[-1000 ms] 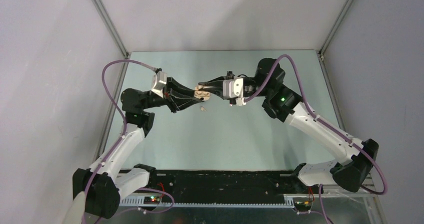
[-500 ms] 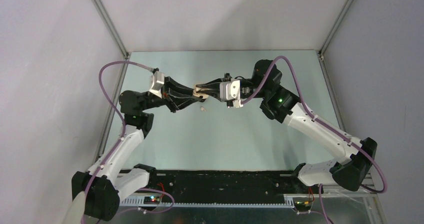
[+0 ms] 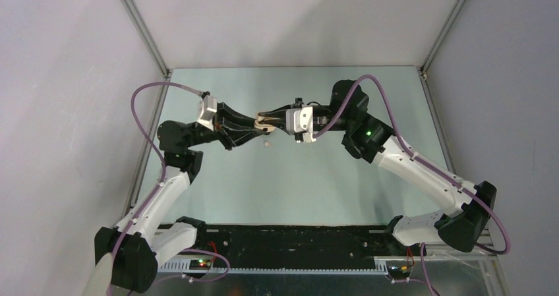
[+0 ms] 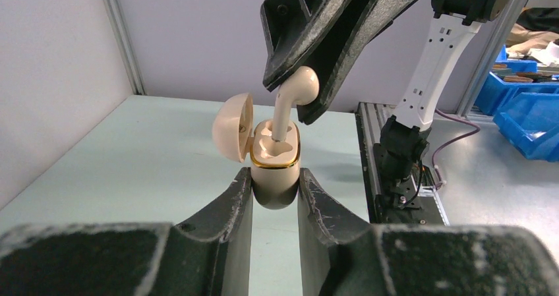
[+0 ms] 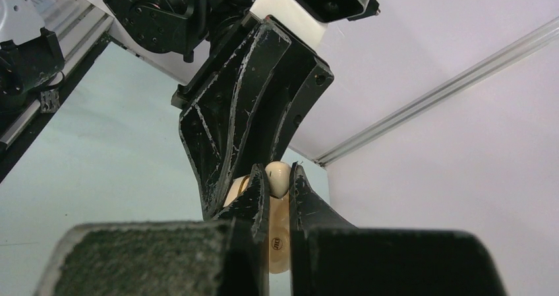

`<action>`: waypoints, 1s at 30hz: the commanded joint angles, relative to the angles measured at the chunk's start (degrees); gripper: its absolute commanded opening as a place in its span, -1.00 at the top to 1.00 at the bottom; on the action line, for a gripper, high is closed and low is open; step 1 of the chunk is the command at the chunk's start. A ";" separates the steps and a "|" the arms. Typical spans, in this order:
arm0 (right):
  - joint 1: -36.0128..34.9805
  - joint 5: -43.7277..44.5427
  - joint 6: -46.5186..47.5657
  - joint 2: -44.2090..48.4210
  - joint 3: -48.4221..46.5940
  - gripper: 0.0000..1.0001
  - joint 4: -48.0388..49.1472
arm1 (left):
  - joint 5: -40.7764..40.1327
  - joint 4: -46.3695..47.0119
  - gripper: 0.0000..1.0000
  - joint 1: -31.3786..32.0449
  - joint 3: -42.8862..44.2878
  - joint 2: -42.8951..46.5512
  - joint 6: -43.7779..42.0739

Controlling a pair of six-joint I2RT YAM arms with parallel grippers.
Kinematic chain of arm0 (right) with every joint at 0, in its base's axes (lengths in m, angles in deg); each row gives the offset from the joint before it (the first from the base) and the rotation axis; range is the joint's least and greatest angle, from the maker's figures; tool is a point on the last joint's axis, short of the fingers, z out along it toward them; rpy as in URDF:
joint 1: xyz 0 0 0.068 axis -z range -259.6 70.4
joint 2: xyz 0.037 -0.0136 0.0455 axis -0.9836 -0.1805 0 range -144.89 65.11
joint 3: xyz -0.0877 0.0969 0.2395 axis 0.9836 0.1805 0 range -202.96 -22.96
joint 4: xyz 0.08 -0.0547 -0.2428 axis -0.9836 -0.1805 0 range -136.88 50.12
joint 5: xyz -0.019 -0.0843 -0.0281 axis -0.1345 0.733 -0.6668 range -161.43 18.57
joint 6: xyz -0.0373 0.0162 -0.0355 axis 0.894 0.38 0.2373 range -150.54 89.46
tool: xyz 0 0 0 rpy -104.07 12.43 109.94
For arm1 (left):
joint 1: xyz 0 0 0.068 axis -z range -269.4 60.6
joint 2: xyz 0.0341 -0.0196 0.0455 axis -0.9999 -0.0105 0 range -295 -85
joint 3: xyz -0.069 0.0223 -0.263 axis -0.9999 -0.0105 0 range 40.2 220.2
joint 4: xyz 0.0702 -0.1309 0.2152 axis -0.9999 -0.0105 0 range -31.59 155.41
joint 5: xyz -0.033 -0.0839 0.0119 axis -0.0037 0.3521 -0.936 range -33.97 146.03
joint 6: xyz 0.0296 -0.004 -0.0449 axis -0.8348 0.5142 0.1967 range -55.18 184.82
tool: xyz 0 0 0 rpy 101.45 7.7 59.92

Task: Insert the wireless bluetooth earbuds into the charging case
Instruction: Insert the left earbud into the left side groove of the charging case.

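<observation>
While the left pincer (image 4: pixel 275 180) is clamped on the lower body of the cream charging case (image 4: pixel 274 167), holding it upright between both fingers above the table (image 4: pixel 132 157), the right pincer (image 4: pixel 291 102) hangs over it from the opposite side, its jaws pinching a cream earbud (image 4: pixel 300 84). The earbud's rounded head sits between the right pincer's fingertips. Its stem points down, with the tip at or just inside one of the slots within the case's gold rim. The lid (image 4: pixel 232 126) is swung open and stands up on the left of the left pincer's fingertips in the left wrist view. In the right wrist view the earbud's head shows between the two fingers, with the case just beyond them and the left pincer's dark fingers behind it. From above, the two pincers meet tip to tip over the table. A second cream earbud (image 3: pixel 267 144) lies on the table just on the near side of them, touching neither.
</observation>
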 commanded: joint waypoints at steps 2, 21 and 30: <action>-0.82 1.20 0.63 -0.33 -0.62 1.00 0.55 | -0.71 2.13 1.00 -0.12 0.07 1.48 -0.25; -0.99 2.18 3.49 -0.65 -0.67 1.00 -1.44 | -1.82 2.14 1.00 -0.94 -0.01 1.53 0.38; -1.06 2.16 3.45 -0.35 -0.62 1.00 -1.43 | -2.59 2.21 1.00 -1.16 0.06 1.30 0.98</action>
